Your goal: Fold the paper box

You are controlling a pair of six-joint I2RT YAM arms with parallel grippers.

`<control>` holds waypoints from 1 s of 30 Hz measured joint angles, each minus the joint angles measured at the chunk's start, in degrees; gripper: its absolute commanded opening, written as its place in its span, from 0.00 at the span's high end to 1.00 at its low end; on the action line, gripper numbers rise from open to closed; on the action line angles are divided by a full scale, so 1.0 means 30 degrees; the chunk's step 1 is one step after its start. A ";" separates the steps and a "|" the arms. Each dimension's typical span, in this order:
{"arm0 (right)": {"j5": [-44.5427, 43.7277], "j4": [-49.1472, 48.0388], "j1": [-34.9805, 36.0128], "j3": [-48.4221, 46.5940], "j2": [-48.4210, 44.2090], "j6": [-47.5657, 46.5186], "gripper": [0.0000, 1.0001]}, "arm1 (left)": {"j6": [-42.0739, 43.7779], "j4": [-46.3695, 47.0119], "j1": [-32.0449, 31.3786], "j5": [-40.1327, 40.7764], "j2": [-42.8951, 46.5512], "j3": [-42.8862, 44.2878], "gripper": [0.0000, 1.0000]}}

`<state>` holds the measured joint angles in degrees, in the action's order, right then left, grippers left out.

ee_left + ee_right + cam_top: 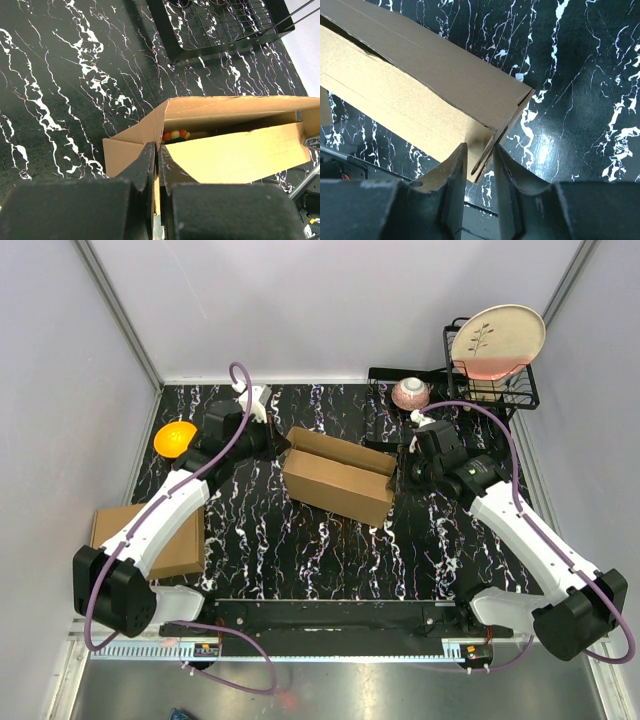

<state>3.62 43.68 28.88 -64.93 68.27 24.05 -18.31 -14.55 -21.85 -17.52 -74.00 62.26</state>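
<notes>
At the left near edge of the counter [300, 550] lies a plain carton [150, 540], with an orange bowl [175, 437] beyond it. Neither is touched. Next comes the left pincer [156, 152], clenched on a thin cardboard flap at the left end of the paper box [338, 480].

The box sits mid-counter between the two arms. Its long axis runs from far left to near right, so each arm has one end of it. The top flap stands ajar along its length.

At the right end, the right pincer [480, 152] straddles the corner of the end wall, one finger on each side. I cannot tell whether it is pressing or merely astride. The closing fold probably depends on both ends being pressed inward together.
</notes>
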 measured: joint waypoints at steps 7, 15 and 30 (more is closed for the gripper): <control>-0.0612 -0.0925 -0.0022 0.0452 0.0000 -0.0073 0.72 | -0.0233 0.0044 0.0073 0.0007 -0.0022 -0.0087 1.00; -0.0918 -0.2055 -0.0022 0.0962 0.0000 -0.0058 0.77 | -0.0925 0.0889 0.0306 0.0095 -0.0015 -0.0801 1.00; -0.1370 -0.2208 -0.0022 0.1071 -0.0029 -0.0066 1.00 | -0.1632 0.0714 0.0335 0.0087 -0.0240 -0.0568 1.00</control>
<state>-0.49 37.06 28.82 -61.71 68.18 23.86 -23.20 -12.40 -20.84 -17.26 -74.72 60.55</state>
